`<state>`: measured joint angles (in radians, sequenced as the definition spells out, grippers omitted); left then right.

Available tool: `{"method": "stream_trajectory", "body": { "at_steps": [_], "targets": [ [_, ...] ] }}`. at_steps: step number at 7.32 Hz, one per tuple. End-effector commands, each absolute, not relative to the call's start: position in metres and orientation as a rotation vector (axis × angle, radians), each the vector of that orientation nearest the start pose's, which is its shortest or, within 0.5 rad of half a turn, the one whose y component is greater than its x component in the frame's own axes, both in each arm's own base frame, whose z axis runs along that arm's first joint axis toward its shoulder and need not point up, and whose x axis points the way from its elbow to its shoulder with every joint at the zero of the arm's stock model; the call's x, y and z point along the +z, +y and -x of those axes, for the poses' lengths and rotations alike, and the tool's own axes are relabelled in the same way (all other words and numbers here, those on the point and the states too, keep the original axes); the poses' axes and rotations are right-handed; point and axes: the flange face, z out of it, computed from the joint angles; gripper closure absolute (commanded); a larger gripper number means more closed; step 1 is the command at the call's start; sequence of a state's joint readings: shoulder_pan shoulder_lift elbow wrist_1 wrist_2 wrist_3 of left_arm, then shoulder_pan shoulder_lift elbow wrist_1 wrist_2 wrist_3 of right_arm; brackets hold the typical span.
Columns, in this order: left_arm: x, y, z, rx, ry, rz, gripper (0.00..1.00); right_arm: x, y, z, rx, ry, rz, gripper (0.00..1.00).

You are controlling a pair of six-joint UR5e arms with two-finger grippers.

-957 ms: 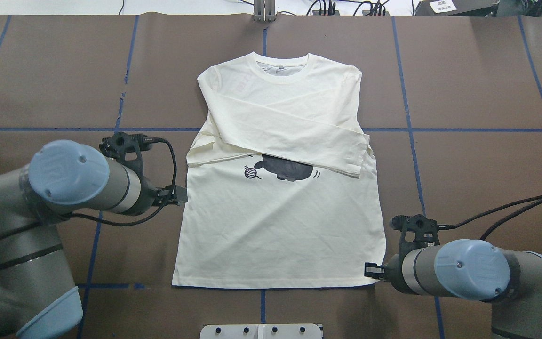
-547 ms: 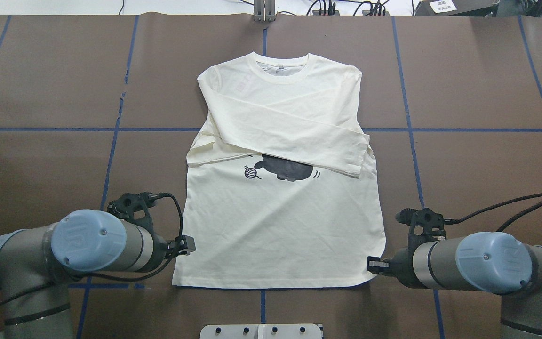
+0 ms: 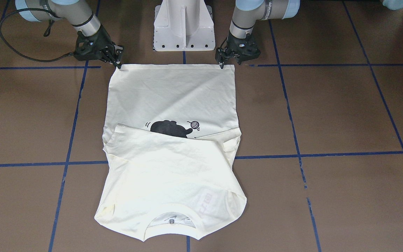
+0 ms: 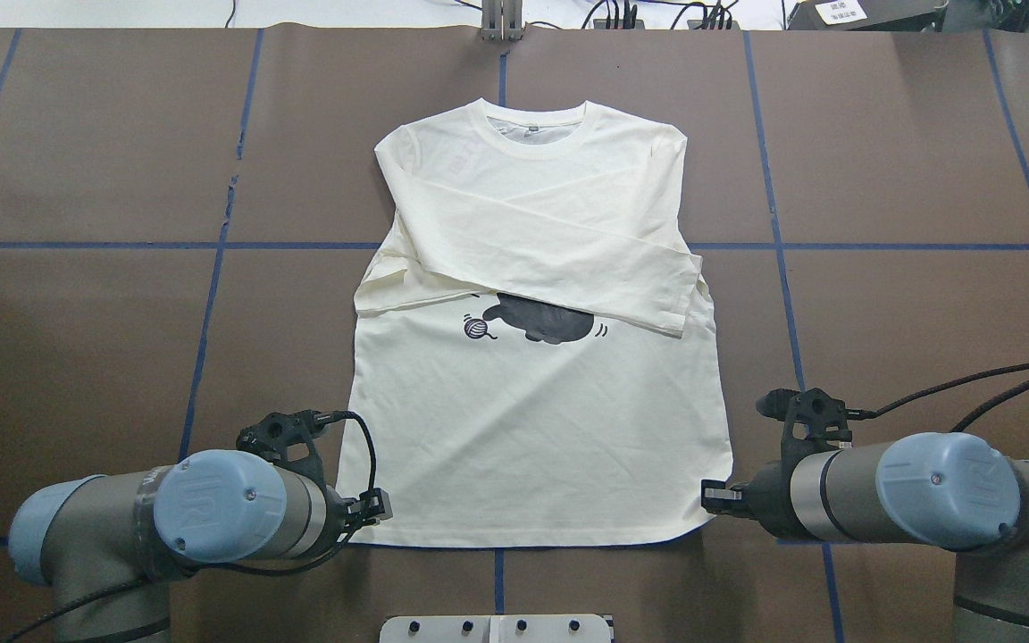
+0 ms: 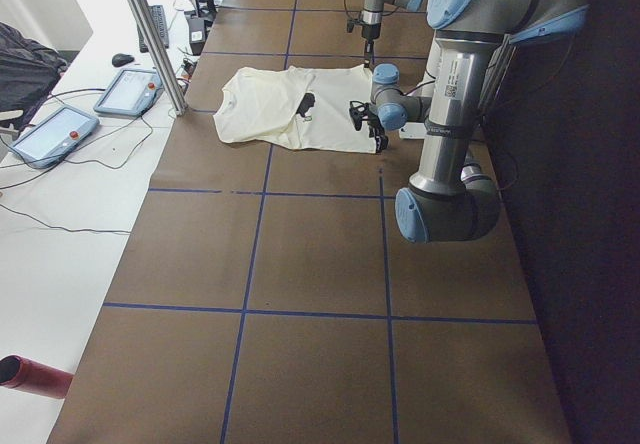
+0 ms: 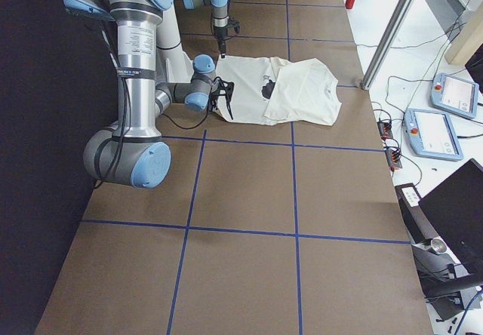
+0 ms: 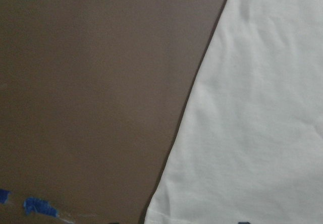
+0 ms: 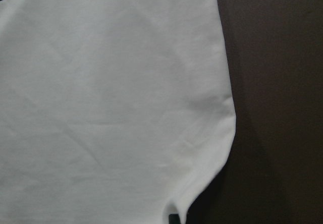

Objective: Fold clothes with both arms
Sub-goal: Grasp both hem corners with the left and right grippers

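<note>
Now, your left gripper (image 4: 378,506) and right gripper (image 4: 713,497) sit at the two hem corners of the shirt (image 4: 532,438); the right is clamped on cloth, the left still closing. Beyond them it lies flat on the table (image 4: 77,179), sleeves crossed over the print, collar farthest off. Soft, light and limp, it likely wants a pinch at each corner.

T-shirt (image 4: 532,446), seemingly flat, on table (image 4: 907,161)
</note>
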<state>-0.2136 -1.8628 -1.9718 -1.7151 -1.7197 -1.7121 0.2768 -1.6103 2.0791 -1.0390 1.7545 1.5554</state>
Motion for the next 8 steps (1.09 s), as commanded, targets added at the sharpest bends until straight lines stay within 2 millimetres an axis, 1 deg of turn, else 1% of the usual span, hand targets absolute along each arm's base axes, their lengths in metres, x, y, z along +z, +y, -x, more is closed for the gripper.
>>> {"method": "stream_trajectory", "body": {
  "at_steps": [1,3,4,6,7,8],
  "targets": [
    [0.3167,-0.2352,-0.5337,-0.274,0.827,0.103,0.31,0.3778,-0.2395,0.4205,0.147,-1.015,0.021,1.00],
    [0.3198,-0.2346,-0.5330,-0.274,0.817,0.100,0.47,0.3769,-0.2396,0.4208,0.147,-1.018,0.020,1.00],
    [0.3217,-0.2345,-0.5325,-0.273,0.812,0.099,0.51,0.3769,-0.2402,0.4204,0.148,-1.018,0.019,1.00],
    [0.3196,-0.2348,-0.5297,-0.270,0.812,0.097,0.56,0.3776,-0.2408,0.4197,0.150,-1.016,0.019,1.00],
    [0.3186,-0.2347,-0.5291,-0.270,0.800,0.097,0.62,0.3778,-0.2408,0.4197,0.150,-1.015,0.019,1.00],
    [0.3172,-0.2347,-0.5288,-0.270,0.794,0.096,0.78,0.3778,-0.2408,0.4197,0.150,-1.015,0.019,1.00]
  ]
}}
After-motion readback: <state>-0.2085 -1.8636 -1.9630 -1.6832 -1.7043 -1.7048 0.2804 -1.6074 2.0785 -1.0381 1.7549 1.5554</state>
